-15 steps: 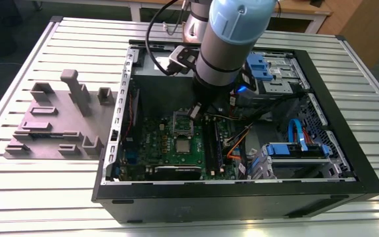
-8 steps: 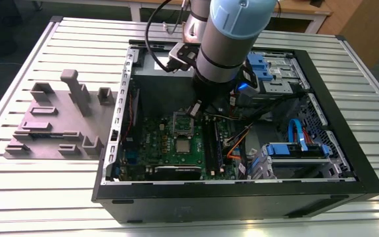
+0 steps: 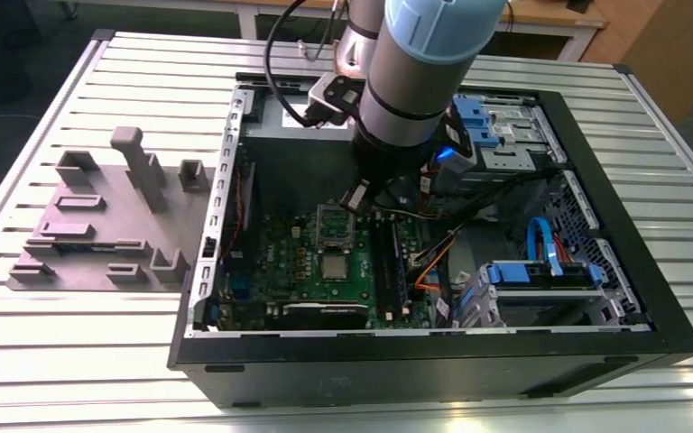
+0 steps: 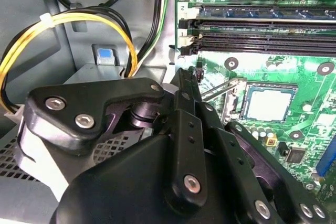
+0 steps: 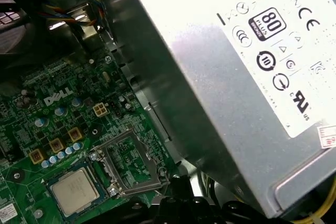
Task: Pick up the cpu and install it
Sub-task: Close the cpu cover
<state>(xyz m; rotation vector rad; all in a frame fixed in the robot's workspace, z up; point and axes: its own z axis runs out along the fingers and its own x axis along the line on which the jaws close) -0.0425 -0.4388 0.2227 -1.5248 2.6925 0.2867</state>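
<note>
The cpu [image 3: 336, 267], a small silver-grey square, lies flat in its socket on the green motherboard [image 3: 277, 262]; it also shows in both wrist views [image 4: 268, 103] [image 5: 75, 191]. The socket's metal hold-down frame [image 5: 128, 163] stands swung open beside the chip. My gripper [image 4: 185, 77] hangs inside the case above the board, off to the side of the socket by the power supply. Its black fingers meet at a narrow tip, shut, with nothing between them. In the exterior view the gripper [image 3: 364, 200] sits just under the arm's grey wrist, beyond the socket.
The open black computer case [image 3: 443, 361] lies on a slatted metal table. A silver power supply [image 5: 236, 77] is close by the gripper, with yellow and black cables [image 4: 79, 22]. Memory slots [image 4: 262, 30] run past the socket. A grey fixture block [image 3: 106, 225] stands at the exterior view's left.
</note>
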